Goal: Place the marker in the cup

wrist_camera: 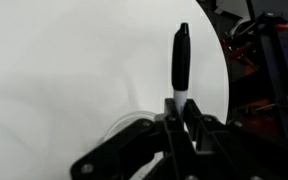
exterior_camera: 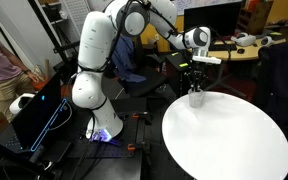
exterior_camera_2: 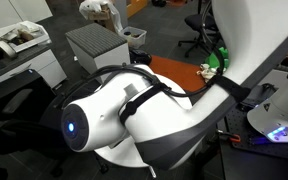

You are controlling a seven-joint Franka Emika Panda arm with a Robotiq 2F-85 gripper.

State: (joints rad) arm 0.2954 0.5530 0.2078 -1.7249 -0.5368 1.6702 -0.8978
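Above the white desk (exterior_camera: 234,140), my hand (exterior_camera: 196,79) grips the marker (wrist_camera: 181,58).
It is clamped on one end; the cup (exterior_camera: 196,98) stands just beneath.

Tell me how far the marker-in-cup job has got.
Done: the marker is gripped in the claw, as the wrist view shows. In hand: in an exterior view the claw hangs just above the cup, which stands near the edge of the table. Left: lower the marker into the cup and let go; it does not look released yet.
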